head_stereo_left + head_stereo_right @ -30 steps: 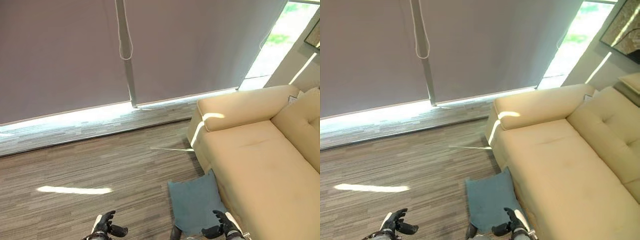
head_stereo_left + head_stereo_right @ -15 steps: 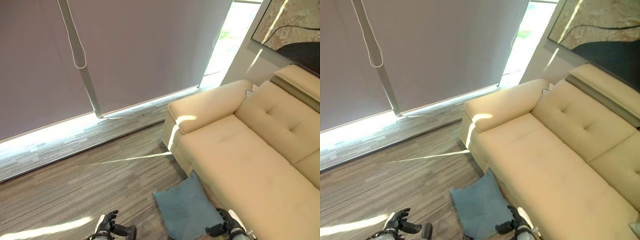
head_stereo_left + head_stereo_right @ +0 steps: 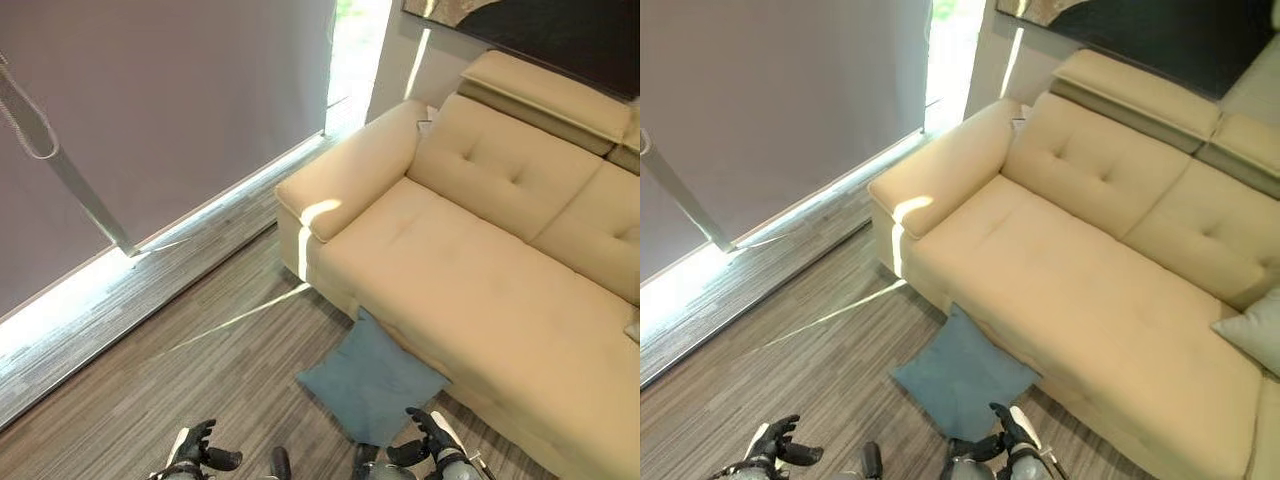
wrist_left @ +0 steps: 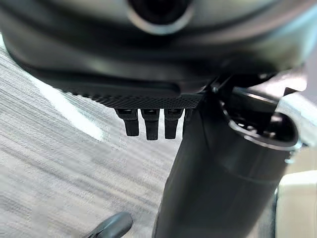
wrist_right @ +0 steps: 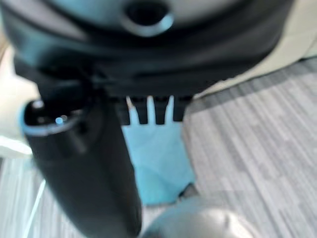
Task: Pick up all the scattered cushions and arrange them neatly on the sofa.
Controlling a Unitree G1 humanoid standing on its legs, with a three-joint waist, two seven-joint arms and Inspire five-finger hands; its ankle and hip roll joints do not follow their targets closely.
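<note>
A blue cushion (image 3: pixel 372 385) lies flat on the wooden floor, touching the front of the cream sofa (image 3: pixel 480 260). A grey cushion (image 3: pixel 1255 335) leans at the sofa's right end. My right hand (image 3: pixel 430 447) hangs open just in front of the blue cushion's near corner, holding nothing. In the right wrist view the blue cushion (image 5: pixel 158 158) shows past the straight fingers (image 5: pixel 148 113). My left hand (image 3: pixel 195 450) is open and empty over bare floor, well left of the cushion; in its wrist view the fingers (image 4: pixel 148 124) point at floor.
A grey blind (image 3: pixel 150 100) covers the window on the left, with a pale post (image 3: pixel 70 170) leaning before it. A bright gap in the window (image 3: pixel 350 50) lies beside the sofa's armrest (image 3: pixel 340 175). A dark framed picture (image 3: pixel 540 30) hangs above the sofa back.
The camera has swung right: the sofa takes up more of the picture and the grey cushion has come into view. Both hands stay low and open; the blue cushion lies where it was.
</note>
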